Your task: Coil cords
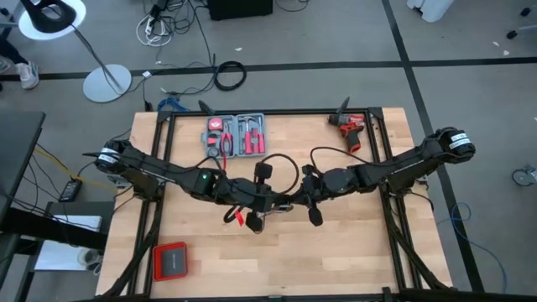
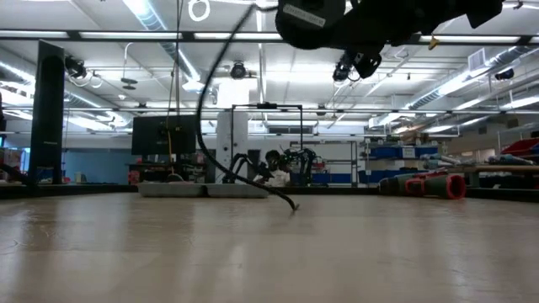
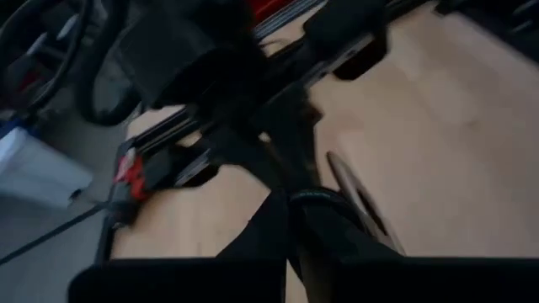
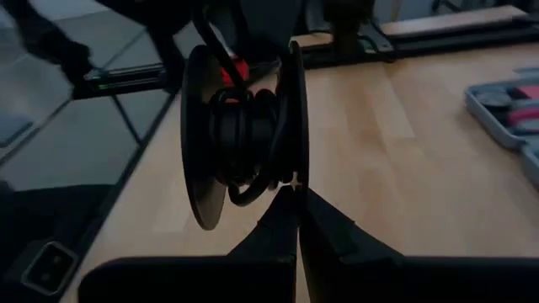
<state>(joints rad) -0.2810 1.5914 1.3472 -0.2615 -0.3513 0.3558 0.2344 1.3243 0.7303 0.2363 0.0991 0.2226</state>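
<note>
A thin black cord loops over the middle of the table. Part of it is wound on the hub of a black two-disc reel. In the low view the cord hangs from above and its lower end touches the tabletop. My left gripper and my right gripper meet mid-table, raised above the wood. The right gripper is shut on the reel. The left gripper looks shut with a dark strand running from its tips. My left gripper appears to pinch the cord between its two fingertips, but blur hides the exact spot. The strand runs on from the tips toward the reel. My right gripper pinches the rim of one reel disc between its two fingers. The reel stands on edge, clear of the table.
A grey tool case with red-handled tools lies at the far side, a red drill at the far right, and a red and black box at the near left. Black frame rails run along the table's sides.
</note>
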